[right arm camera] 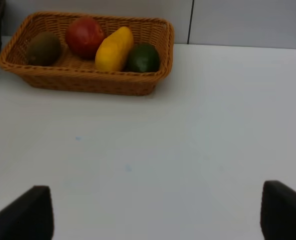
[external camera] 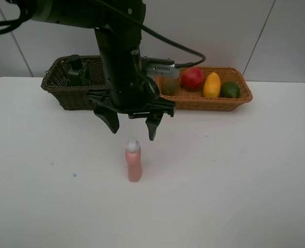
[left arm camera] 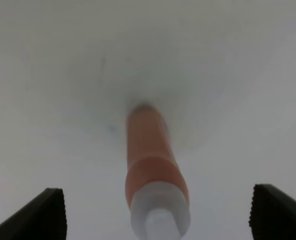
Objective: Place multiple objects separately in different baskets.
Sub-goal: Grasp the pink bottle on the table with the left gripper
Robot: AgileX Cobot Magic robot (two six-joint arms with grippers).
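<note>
Two rectangular woven wicker baskets stand at the far edge of my white table (external camera: 255,170): the deep, dark olive-brown basket (external camera: 59,85) on my left side, with a dark green pump bottle (external camera: 77,71) inside it, and the shallower orange-tan basket (external camera: 229,101) on my right, holding a red pomegranate (external camera: 192,78), a yellow mango (external camera: 212,84), a green lime (external camera: 230,90) and a brown kiwi (external camera: 169,86). Much of the dark basket is hidden behind my left arm, so I cannot tell what else lies in it

Out on the open table, well apart from both baskets, the small pink bottle with a white cap (external camera: 133,160) stands upright and alone. I judge it to be the one piece not yet sorted, so the step in hand is the approach to pick it up

My left gripper (external camera: 132,124) hangs just above and behind the cap, jaws spread wide and touching nothing; its wrist view shows the bottle centred between the two tips. My right gripper (right arm camera: 158,212) is also spread wide and empty, over bare table

My next move calls for a straight descent so the fingers pass either side of the body, below the cap, without nudging it, since a tall narrow bottle looks easy to tip. Then I close, lift, and carry it probably to the dark basket
</note>
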